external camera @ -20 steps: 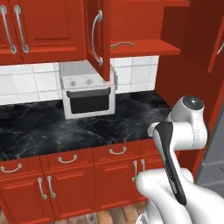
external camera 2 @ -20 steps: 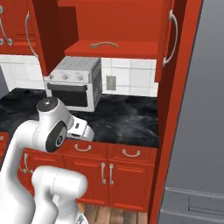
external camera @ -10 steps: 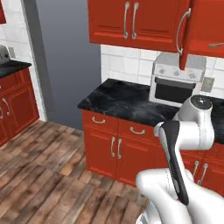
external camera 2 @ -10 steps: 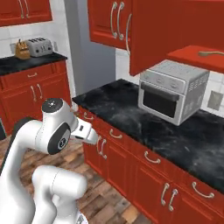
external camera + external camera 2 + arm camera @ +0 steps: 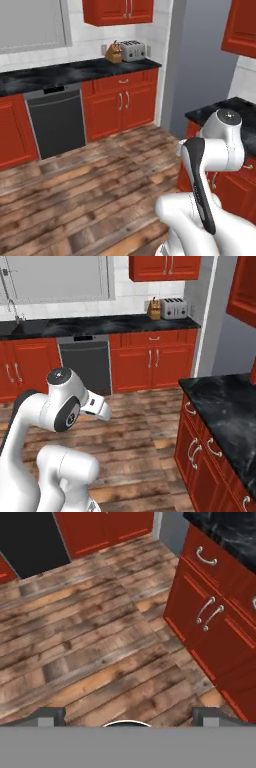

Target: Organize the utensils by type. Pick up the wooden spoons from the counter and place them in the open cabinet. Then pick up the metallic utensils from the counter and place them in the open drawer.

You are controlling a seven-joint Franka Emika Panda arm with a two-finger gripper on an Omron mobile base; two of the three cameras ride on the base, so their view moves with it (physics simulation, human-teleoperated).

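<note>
Wooden spoons: I cannot locate any on the near desk [image 5: 225, 401] at my right or the far desk [image 5: 75, 70] carrying the toaster [image 5: 132, 50]. The tool [image 5: 128, 719] hangs open and empty over the plank floor [image 5: 90, 642]. Risk: an arm swing could clip the red cabinet fronts [image 5: 210, 617] close alongside. Open room lies across the floor toward the dishwasher [image 5: 85, 363].

Your robot arm [image 5: 215, 150] at the right of the left base view is glossy white, with rounded bulbous segments, a dark grey strap-like band and a grey disc capping its top joint.
</note>
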